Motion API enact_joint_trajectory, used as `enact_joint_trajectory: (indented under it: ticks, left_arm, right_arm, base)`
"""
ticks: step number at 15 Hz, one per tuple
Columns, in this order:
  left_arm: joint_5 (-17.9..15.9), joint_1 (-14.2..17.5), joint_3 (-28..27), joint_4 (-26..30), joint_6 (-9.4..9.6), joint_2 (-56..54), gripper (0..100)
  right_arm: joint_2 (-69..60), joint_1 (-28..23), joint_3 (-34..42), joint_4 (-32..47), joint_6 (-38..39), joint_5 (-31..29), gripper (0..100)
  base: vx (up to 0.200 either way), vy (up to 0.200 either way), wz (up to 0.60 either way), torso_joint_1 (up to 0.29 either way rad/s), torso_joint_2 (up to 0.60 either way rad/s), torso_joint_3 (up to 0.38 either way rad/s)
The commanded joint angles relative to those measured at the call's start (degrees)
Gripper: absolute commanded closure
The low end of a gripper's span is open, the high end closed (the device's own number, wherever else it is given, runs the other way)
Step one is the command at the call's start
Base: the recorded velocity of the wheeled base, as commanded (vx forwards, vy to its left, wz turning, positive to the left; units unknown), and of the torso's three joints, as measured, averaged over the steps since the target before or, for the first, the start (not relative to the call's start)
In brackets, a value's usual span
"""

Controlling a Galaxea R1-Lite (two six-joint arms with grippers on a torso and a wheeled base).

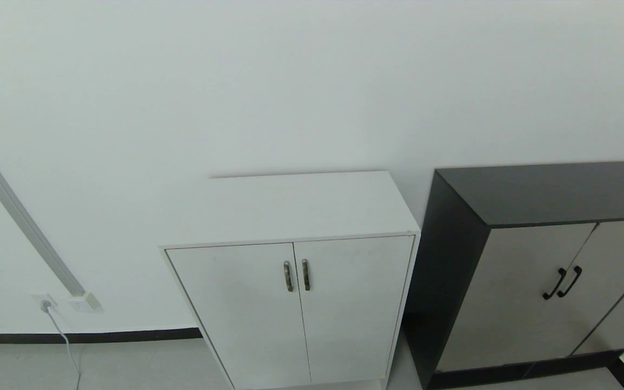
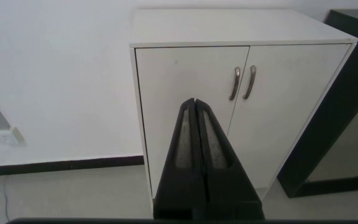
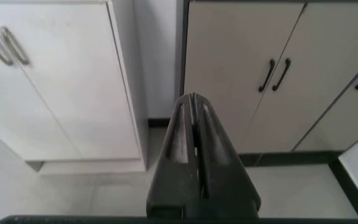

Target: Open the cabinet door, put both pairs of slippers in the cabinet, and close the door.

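Observation:
A white cabinet (image 1: 290, 216) with two doors stands against the wall, both doors closed. Its two metal handles (image 1: 297, 275) sit side by side at the middle seam. In the left wrist view my left gripper (image 2: 194, 102) is shut and empty, held some way in front of the white cabinet's (image 2: 241, 37) left door, with the handles (image 2: 243, 83) off to one side. In the right wrist view my right gripper (image 3: 193, 98) is shut and empty, in front of the gap between the white cabinet (image 3: 61, 87) and the dark cabinet (image 3: 253, 74).
A black cabinet (image 1: 539, 189) with pale doors and black handles (image 1: 561, 283) stands right of the white one. A wall socket with a grey cable (image 1: 60, 330) sits low on the wall at the left. Grey floor (image 1: 101, 368) runs in front.

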Motion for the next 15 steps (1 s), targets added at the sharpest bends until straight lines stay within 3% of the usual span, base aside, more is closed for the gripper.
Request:
enact_joint_trajectory:
  ticks: [1, 4, 6, 10, 15]
  left_arm:
    - [0.0, 0.0, 0.0, 0.0, -0.02, 0.1, 100]
    - [0.0, 0.0, 0.0, 0.0, -0.02, 0.1, 100]
    - [0.0, 0.0, 0.0, 0.0, -0.02, 0.1, 100]
    - [0.0, 0.0, 0.0, 0.1, 0.07, 0.1, 100]
    - [0.0, 0.0, 0.0, 0.0, -0.11, 0.1, 100]
  right_arm:
    - [-1.4, -0.1, 0.1, 0.1, 0.2, 0.0, 100]
    - [-5.6, 3.1, 0.1, 0.0, 0.7, 1.9, 100]
    - [-5.6, 2.5, 0.1, 0.1, -0.4, 2.6, 100]
    - [-5.6, 2.5, 0.1, -0.4, 5.2, -0.8, 100]
    - [-5.6, 2.5, 0.1, -0.6, 6.0, -3.6, 100]
  base:
    - [0.0, 0.0, 0.0, 0.0, 0.0, 0.0]
    - [0.0, 0.0, 0.0, 0.0, 0.0, 0.0]
    - [0.0, 0.0, 0.0, 0.0, 0.0, 0.0]
    - [0.0, 0.0, 0.0, 0.0, 0.0, 0.0]
    - [0.0, 0.0, 0.0, 0.0, 0.0, 0.0]
